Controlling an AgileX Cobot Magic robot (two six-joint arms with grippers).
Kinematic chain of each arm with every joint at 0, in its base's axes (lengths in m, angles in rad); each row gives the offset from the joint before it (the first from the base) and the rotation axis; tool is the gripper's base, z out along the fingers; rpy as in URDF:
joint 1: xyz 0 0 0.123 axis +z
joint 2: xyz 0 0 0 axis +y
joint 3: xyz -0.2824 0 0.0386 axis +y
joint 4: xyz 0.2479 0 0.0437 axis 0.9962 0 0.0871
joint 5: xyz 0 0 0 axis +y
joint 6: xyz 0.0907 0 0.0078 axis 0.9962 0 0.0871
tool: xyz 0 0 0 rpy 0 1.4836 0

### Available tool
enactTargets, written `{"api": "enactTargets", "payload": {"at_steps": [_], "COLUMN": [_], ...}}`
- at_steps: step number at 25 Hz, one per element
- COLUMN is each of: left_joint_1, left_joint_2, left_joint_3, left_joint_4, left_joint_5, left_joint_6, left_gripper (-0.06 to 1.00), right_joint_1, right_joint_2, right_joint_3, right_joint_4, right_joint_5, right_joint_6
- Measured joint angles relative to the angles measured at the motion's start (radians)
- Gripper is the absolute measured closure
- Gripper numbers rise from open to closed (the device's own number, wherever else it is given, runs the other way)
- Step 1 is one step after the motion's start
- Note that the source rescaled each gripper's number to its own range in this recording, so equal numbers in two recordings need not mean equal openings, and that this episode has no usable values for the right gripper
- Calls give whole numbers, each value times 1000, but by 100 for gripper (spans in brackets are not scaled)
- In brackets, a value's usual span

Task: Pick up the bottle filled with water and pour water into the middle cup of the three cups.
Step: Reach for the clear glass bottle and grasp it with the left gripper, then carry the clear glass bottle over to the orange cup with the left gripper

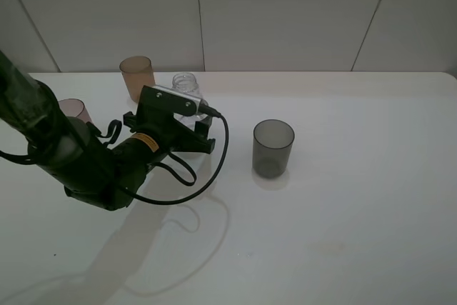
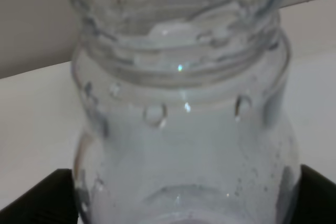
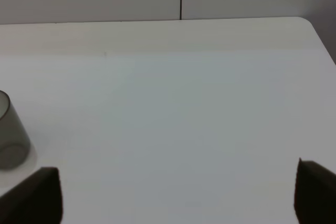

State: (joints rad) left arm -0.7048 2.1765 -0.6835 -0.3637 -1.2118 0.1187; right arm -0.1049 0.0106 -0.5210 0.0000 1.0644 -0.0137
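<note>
Standing between the fingers (image 2: 47,200) of the left tool (image 2: 186,203) is the bottle (image 2: 184,129); clamped or not, unclear.

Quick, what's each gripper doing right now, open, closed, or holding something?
Left gripper: fingers on either side of the bottle; whether it grips cannot be told.
Right gripper: open, holding nothing.
</note>
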Motion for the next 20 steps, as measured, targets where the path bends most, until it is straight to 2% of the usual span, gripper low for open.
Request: {"api": "enactTargets", "payload": {"at_steps": [13, 14, 15, 16, 17, 18, 20], "left_joint_1": [0, 0, 0, 0, 0, 0, 0], "left_joint_2": [89, 91, 91, 91, 91, 91, 91], "left_joint_3": [-103, -104, -105, -105, -106, -107, -108], "left_joint_4": [17, 15, 12, 8, 3, 0, -1], "left_joint_5": [0, 0, 0, 0, 0, 0, 0], "left_joint_6": [3, 4, 4, 4, 4, 5, 5], "left_gripper": [-6, -1, 9, 28, 54, 94, 92], "right_joint_1": [0, 0, 0, 0, 0, 0, 0], "right_joint_2": [0, 0, 0, 0, 0, 0, 0], "right_joint_3": [0, 0, 0, 0, 0, 0, 0], "right_joint_4": [0, 0, 0, 0, 0, 0, 0], "right_joint_5": [0, 0, 0, 0, 0, 0, 0], "right_joint_6": [0, 0, 0, 0, 0, 0, 0]}}
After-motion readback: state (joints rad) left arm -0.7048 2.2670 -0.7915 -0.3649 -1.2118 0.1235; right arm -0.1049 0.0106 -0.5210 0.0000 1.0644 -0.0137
